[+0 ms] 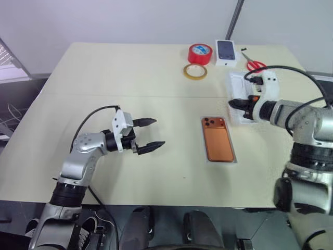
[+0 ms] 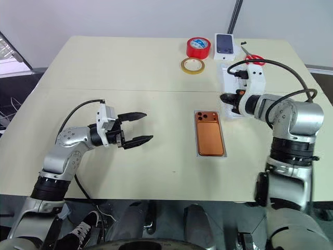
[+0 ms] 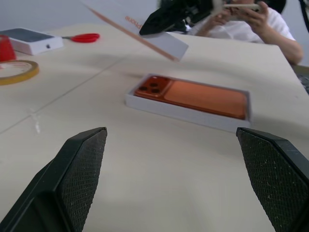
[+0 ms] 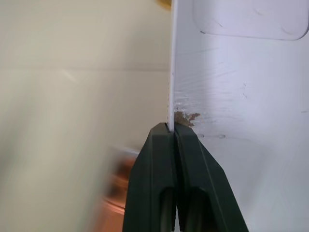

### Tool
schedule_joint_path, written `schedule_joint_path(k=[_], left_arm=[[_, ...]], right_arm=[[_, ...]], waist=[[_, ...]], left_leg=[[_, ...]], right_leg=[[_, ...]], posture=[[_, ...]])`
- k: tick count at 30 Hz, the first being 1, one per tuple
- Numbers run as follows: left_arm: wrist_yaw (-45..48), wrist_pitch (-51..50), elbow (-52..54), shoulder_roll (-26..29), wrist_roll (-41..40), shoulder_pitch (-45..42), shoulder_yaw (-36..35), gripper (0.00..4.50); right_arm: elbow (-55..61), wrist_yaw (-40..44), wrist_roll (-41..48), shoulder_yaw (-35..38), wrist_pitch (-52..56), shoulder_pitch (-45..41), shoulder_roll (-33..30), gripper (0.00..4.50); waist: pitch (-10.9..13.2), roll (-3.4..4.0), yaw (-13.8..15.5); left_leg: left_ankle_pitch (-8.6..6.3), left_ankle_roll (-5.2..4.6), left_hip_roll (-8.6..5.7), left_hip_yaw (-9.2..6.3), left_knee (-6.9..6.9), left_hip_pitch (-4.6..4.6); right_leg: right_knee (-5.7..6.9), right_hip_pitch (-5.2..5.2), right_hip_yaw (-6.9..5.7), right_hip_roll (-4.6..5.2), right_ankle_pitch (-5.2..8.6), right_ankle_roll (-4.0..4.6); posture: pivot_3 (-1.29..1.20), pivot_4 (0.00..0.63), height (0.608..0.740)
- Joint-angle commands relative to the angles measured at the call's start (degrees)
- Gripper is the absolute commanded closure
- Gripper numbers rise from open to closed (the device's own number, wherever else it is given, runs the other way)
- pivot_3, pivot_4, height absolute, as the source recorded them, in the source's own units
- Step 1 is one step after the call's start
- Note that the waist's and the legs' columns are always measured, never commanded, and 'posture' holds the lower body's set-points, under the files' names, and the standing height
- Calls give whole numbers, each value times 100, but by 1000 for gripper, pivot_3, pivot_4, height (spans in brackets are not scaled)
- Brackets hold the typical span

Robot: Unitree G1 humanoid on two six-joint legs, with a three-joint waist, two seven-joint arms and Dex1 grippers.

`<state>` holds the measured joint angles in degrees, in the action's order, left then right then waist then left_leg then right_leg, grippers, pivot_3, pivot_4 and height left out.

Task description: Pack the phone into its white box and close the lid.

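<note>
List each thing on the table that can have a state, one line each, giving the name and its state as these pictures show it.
phone: lying camera side up in the white box
white box: open, uncovered
lid: lifted off the table, pinched by its rim
right gripper: fingers shut on the lid
left gripper: fingers open, holding nothing

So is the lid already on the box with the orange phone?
No, the phone lies uncovered in the white box, while the right gripper pinches the lid by its rim, off to one side.
</note>
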<state>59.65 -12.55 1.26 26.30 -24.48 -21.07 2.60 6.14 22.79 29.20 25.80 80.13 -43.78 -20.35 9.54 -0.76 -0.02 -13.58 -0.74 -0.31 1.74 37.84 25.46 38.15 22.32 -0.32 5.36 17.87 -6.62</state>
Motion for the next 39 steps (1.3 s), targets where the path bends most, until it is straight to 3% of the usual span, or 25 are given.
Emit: schedule_joint_path(k=[1,5,7,8,11,13,15,17,18,26,39], left_arm=[[-160,-14,217,-49,-86,-65,-121,0],[-320,-57,286,-119,-106,-69,-133,0],[-335,-123,284,-118,-146,-80,-136,0],[-301,-138,275,-120,-164,-90,-129,240],[-165,-319,279,-119,-356,-118,-144,1262],[-214,-332,224,-165,-343,-194,-134,2239],[-198,-303,223,-172,-305,-220,-100,3253],[-254,-225,214,-223,-202,-227,-36,4238],[-276,-208,208,-246,-165,-229,-2,4386],[-525,87,-23,-806,322,-136,594,4386],[-837,428,-983,-1712,735,-592,933,4386]], right_arm=[[803,-292,571,903,643,-232,693,4478],[1477,-780,2026,1833,1219,-23,2150,4478],[1628,-1234,2991,1757,1237,473,2345,4478],[1739,-1438,3438,1626,1237,823,2355,4498],[1648,-2234,4903,1410,1236,1476,2285,4500],[1379,-3007,6694,610,552,2273,1587,4500],[1377,-3621,7921,-177,-284,2808,842,4500],[1441,-3706,8332,-666,-844,3071,405,4500],[1470,-3649,8380,-824,-1030,3146,247,4500],[708,-3849,8380,-1617,-1634,2929,-795,4500],[-206,-3765,8345,-1708,-2038,2489,-1174,4500]], waist=[[1,2,4],[0,3,4],[-1,3,19],[-1,3,42],[0,4,41],[0,5,29],[1,3,3],[1,3,-74],[1,3,-101],[0,3,-57],[0,1,-36]], left_leg=[[0,0,0,0,0,1],[0,0,-1,0,0,0],[0,1,-1,0,-5,0],[0,1,-2,-1,-7,0],[-1,0,-17,0,-8,1],[-1,-1,-19,2,-8,-1],[-2,-4,-18,0,-8,-2],[-2,-6,-17,1,-9,-2],[-2,-6,-15,1,-9,-3],[-3,-8,2,1,-4,-3],[-7,-14,3,1,6,-1]], right_leg=[[0,1,0,0,0,0],[2,1,-1,1,0,0],[2,2,-1,1,0,0],[1,1,-2,4,0,0],[-5,0,0,19,0,1],[-4,0,2,20,0,1],[-7,-4,1,21,1,2],[-8,-4,2,19,1,2],[-8,-5,2,15,1,1],[-11,-8,4,-20,1,0],[-12,-13,4,-15,1,0]], posture=[[0,150,728],[0,150,728],[0,150,728],[0,150,728],[0,150,728],[0,150,728],[0,150,728],[0,150,728],[0,150,728],[0,150,728],[0,150,728]])
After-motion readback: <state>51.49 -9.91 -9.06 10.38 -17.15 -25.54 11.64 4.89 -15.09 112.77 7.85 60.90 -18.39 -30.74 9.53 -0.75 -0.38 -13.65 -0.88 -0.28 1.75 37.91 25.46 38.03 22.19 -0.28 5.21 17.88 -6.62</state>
